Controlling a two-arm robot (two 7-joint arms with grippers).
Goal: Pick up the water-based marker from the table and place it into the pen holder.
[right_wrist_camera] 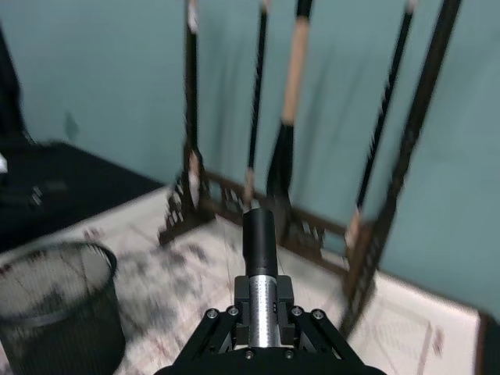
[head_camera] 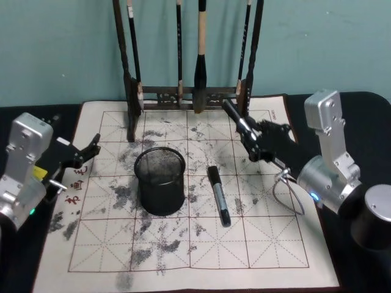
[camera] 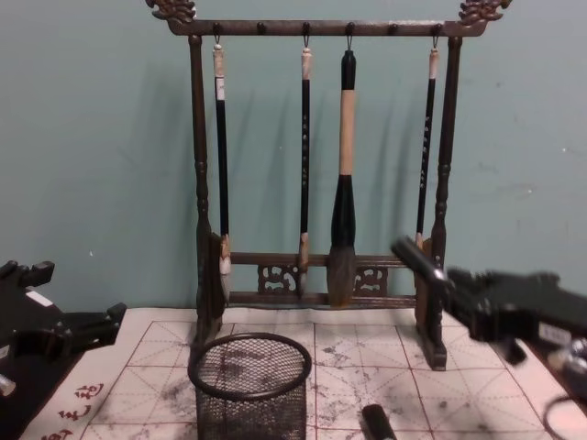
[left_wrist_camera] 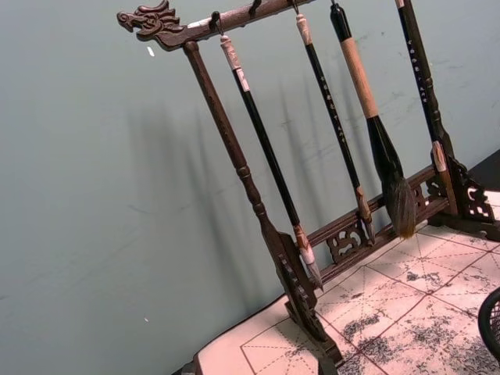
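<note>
Dark counter (head_camera: 36,113) with an inky mat (head_camera: 275,244). Right gripper (head_camera: 252,139), near the rack (head_camera: 131,91), has its fingers tight on a marker (head_camera: 232,113). Another marker (head_camera: 218,195) lies beside the holder (head_camera: 160,183). Left gripper (head_camera: 93,151) has its fingers apart.

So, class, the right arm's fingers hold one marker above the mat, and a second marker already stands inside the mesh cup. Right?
Not quite. The second marker lies flat on the mat beside the mesh cup, not inside it, as the head view shows. The right gripper does hold one marker above the mat.
</note>
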